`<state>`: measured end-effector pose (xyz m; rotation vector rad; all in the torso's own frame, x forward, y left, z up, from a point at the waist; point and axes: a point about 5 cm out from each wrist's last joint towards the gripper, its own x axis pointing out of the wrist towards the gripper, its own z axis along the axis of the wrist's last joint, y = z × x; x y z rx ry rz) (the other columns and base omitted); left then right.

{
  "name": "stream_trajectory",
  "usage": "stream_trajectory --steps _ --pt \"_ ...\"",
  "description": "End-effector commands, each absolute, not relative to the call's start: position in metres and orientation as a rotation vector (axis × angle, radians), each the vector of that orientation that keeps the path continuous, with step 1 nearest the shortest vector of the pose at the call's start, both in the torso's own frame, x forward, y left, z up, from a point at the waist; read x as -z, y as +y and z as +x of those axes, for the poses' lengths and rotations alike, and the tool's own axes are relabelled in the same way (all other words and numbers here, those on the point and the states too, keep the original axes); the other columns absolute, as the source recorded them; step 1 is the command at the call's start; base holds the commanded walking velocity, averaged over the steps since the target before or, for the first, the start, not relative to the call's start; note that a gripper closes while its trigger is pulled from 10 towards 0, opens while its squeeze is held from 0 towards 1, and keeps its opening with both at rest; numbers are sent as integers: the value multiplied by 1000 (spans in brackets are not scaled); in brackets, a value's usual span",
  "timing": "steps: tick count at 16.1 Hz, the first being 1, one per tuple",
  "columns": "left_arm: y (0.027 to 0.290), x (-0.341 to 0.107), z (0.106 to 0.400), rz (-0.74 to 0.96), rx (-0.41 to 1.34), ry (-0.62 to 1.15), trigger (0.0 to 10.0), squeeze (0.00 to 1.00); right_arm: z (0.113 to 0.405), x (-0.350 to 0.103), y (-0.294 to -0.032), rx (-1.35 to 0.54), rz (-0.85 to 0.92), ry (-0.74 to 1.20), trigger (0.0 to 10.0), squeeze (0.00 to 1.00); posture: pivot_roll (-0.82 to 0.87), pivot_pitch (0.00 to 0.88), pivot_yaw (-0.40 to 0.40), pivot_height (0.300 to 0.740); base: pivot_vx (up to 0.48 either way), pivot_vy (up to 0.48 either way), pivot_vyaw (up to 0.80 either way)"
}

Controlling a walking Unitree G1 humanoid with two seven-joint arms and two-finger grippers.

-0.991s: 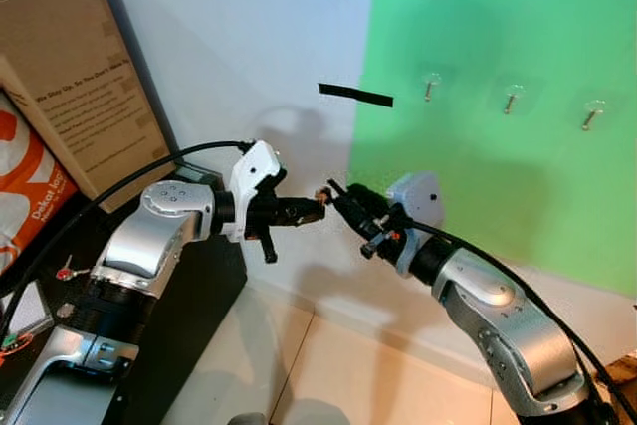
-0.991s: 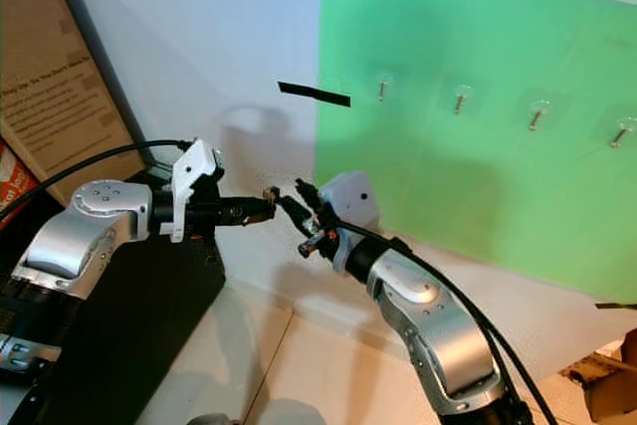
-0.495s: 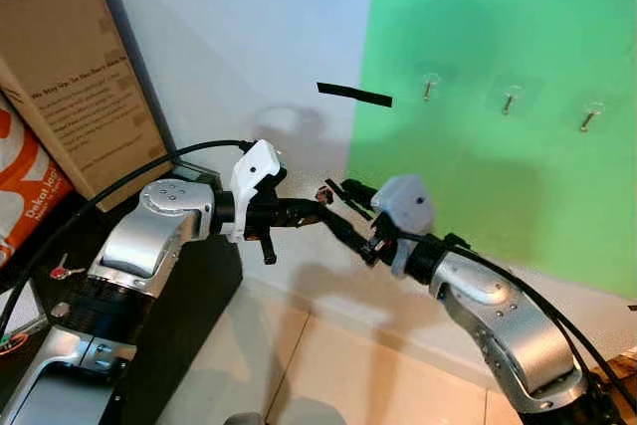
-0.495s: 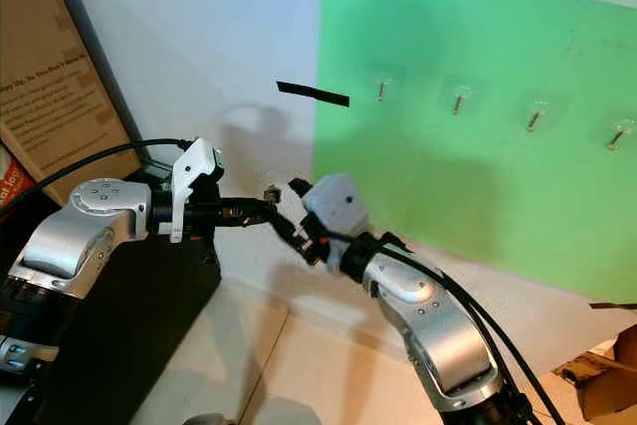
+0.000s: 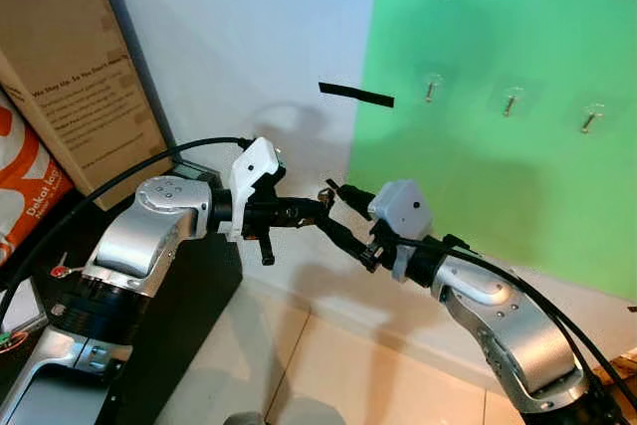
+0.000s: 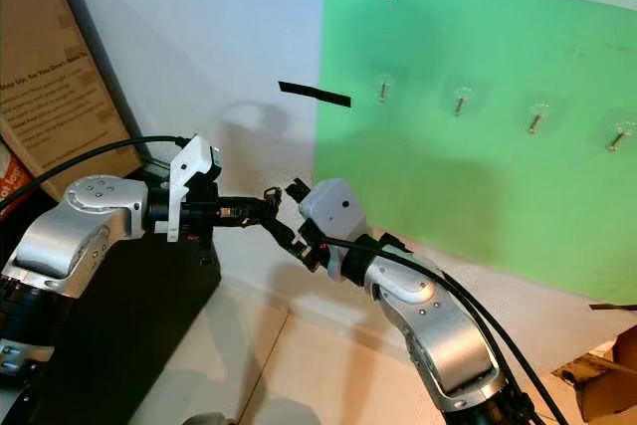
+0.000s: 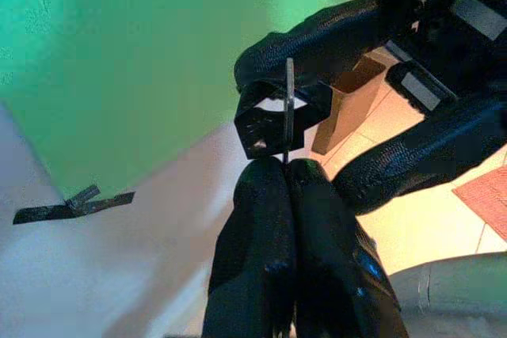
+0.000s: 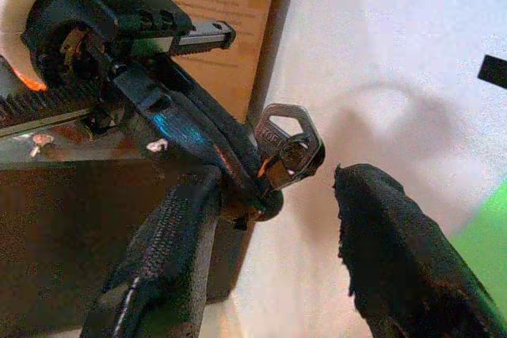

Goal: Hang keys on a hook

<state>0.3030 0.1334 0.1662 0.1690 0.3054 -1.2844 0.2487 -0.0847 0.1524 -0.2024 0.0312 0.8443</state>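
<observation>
A small silver key (image 5: pixel 325 194) with a dark ring is pinched at the tips of my left gripper (image 5: pixel 316 209), which is shut on it in front of the white wall. My right gripper (image 5: pixel 335 210) is open, one finger above the key and one below, not touching it. The right wrist view has the key (image 8: pixel 287 144) between the two spread fingers (image 8: pixel 170 235). In the left wrist view the key (image 7: pixel 288 108) stands edge-on above the shut fingertips (image 7: pixel 273 195). Four small hooks (image 5: pixel 429 87) sit in a row on the green wall panel (image 5: pixel 518 176), up and to the right.
A cardboard box (image 5: pixel 70 67) and an orange bag (image 5: pixel 25 186) lean at the left over a black cabinet (image 5: pixel 189 286). Black tape strips (image 5: pixel 355 96) mark the wall. Pale floor tiles (image 5: pixel 328 375) lie below the arms.
My right gripper has rolled over and moved in from a tip-to-tip pose, so its open fingers now straddle the key. The left gripper has stayed almost still, holding the key.
</observation>
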Motion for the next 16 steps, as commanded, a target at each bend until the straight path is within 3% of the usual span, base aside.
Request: stream_trajectory --steps 1,3,5,7,10,16 --pt "132 -169 299 170 1312 303 0 0 253 -151 -87 -820 -225 41 10000 0 -17 0 -30 740 0 0 0" --pt "133 -169 298 166 1319 305 0 0 254 -148 -89 -803 -241 60 10000 0 -17 0 -30 740 0 0 0" --pt "133 -169 297 162 1326 308 0 0 255 -148 -89 -797 -241 57 6118 0 -14 0 -33 740 0 0 0" --pt "133 -170 296 161 1332 311 0 0 255 -148 -89 -795 -240 54 3373 0 -14 0 -33 740 0 0 0" --pt "133 -170 296 162 1338 315 0 0 255 -148 -90 -794 -239 51 3294 0 -14 0 -33 740 0 0 0" --pt "134 -167 294 167 1345 327 0 0 256 -151 -95 -802 -230 34 2196 0 -14 0 -34 740 0 0 0"
